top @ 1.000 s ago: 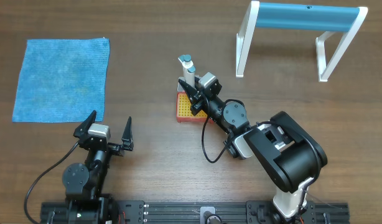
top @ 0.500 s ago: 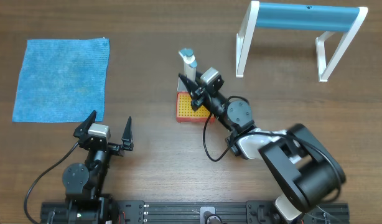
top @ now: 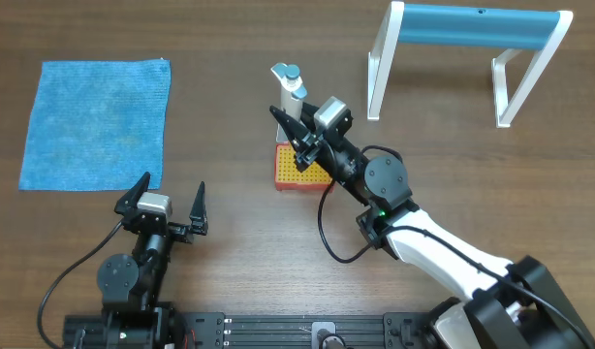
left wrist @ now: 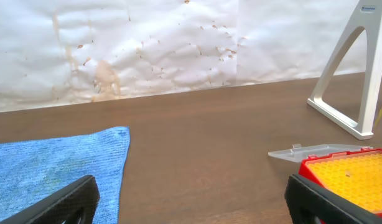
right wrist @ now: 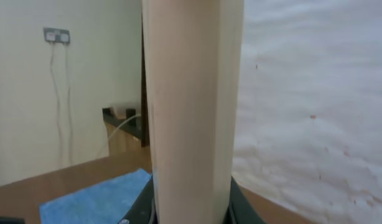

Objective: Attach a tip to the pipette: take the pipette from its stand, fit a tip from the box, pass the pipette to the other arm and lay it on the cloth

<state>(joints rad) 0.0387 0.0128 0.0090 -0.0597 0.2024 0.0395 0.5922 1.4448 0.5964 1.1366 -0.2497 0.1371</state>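
My right gripper (top: 299,139) is shut on the pipette (top: 290,89), which stands upright with its grey-blue head topmost, above the red tip box (top: 293,170) of yellow tips. In the right wrist view the cream pipette body (right wrist: 191,106) rises straight from between my fingers. My left gripper (top: 168,202) stands open near the front left, holding nothing, with its dark fingertips (left wrist: 69,200) wide apart. The blue cloth (top: 96,123) lies flat at the far left, also visible as cloth (left wrist: 51,168) ahead of the left gripper. The tip box (left wrist: 349,177) has its clear lid (left wrist: 303,151) lying behind it.
The white and blue pipette stand (top: 472,44) is at the back right, its leg (left wrist: 356,81) visible from the left wrist. A white wall (left wrist: 178,43) bounds the table's far side. Bare brown tabletop (top: 230,223) lies between cloth and tip box.
The right arm has stretched out and carried the pipette upward and slightly away from the box. The left arm has not moved.
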